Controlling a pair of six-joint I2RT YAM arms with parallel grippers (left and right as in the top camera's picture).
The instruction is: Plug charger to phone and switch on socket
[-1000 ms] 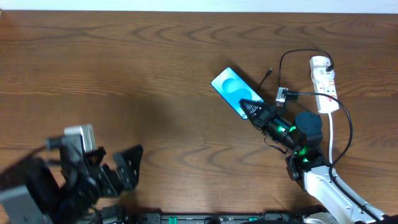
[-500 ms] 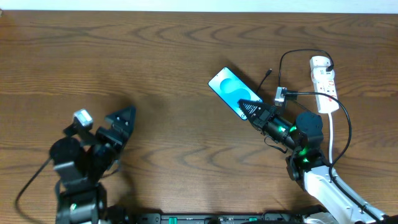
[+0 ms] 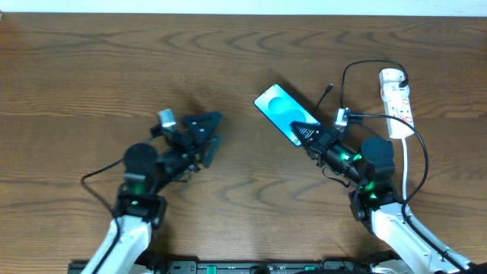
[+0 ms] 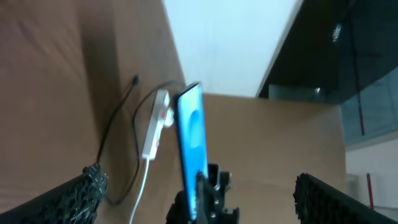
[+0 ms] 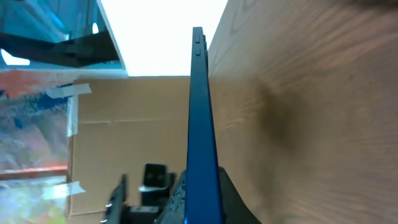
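Observation:
The phone (image 3: 280,109), blue screen up, is at the table's middle right. My right gripper (image 3: 307,133) is shut on its near end. In the right wrist view the phone (image 5: 200,106) shows edge-on between the fingers (image 5: 202,199). My left gripper (image 3: 210,131) is open and empty, left of the phone and pointing at it. The left wrist view shows the phone (image 4: 191,127) ahead between its open fingers (image 4: 199,196). The charger's black cable (image 3: 358,67) loops from the white socket (image 3: 396,99), and its plug tip (image 3: 329,89) lies loose just right of the phone. The socket (image 4: 155,124) and plug tip (image 4: 135,81) show beyond.
The socket's white cord (image 3: 405,164) runs down past my right arm. A small white wrist camera sits close to my right gripper. The wooden table (image 3: 114,68) stretches left and back.
My left arm has swung up from the lower left corner and right toward the phone, with its gripper open. The right gripper has nudged the phone slightly left.

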